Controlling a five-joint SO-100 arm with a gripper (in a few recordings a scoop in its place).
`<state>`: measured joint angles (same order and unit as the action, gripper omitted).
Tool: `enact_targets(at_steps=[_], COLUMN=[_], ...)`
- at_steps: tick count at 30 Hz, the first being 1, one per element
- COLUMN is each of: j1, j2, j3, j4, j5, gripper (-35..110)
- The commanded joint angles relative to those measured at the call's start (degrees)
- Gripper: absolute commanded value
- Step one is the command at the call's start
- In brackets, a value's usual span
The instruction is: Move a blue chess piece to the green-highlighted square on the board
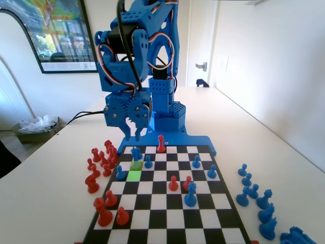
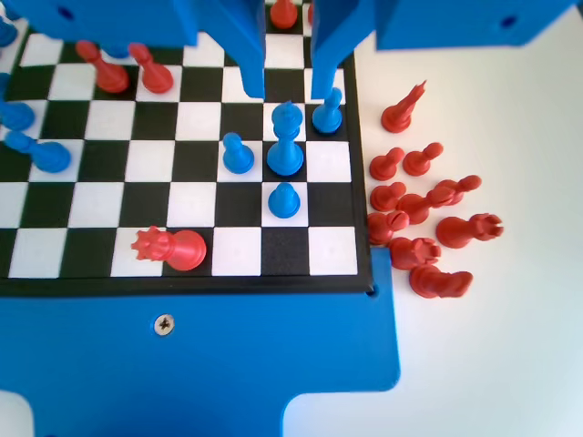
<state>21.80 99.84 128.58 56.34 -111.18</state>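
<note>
My gripper [image 1: 137,136] hangs open over the far left part of the board [image 1: 167,216], above the pieces and holding nothing. The lime-green square [image 1: 134,176] lies bare, two rows nearer the camera than the jaw tips. Blue pawns stand around it: one [image 1: 120,173] directly left of it, another [image 1: 148,161] diagonally behind on the right. In the wrist view the gripper [image 2: 286,91] frames a taller blue piece [image 2: 285,141]. One blue pawn [image 2: 327,111] stands just under the right jaw's tip, while others [image 2: 237,153] [image 2: 283,200] stand lower in that picture.
Several red pieces [image 1: 100,163] lie off the board's left side in the fixed view. Several blue pieces [image 1: 254,195] stand off its right side. On the board are red pawns [image 1: 173,183], a red piece [image 1: 161,144] at the far edge and a tall blue piece [image 1: 190,194].
</note>
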Motion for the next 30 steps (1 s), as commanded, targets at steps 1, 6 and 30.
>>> enact_targets(at_steps=[1,6,30], j1=[1.1,1.2,-0.2], j2=[-0.1,-1.3,-1.9], j3=[-3.1,-3.3,3.2], j4=[-1.1,-2.1,-9.7], j5=[-0.7,-1.1,-1.4], gripper=[8,9,10])
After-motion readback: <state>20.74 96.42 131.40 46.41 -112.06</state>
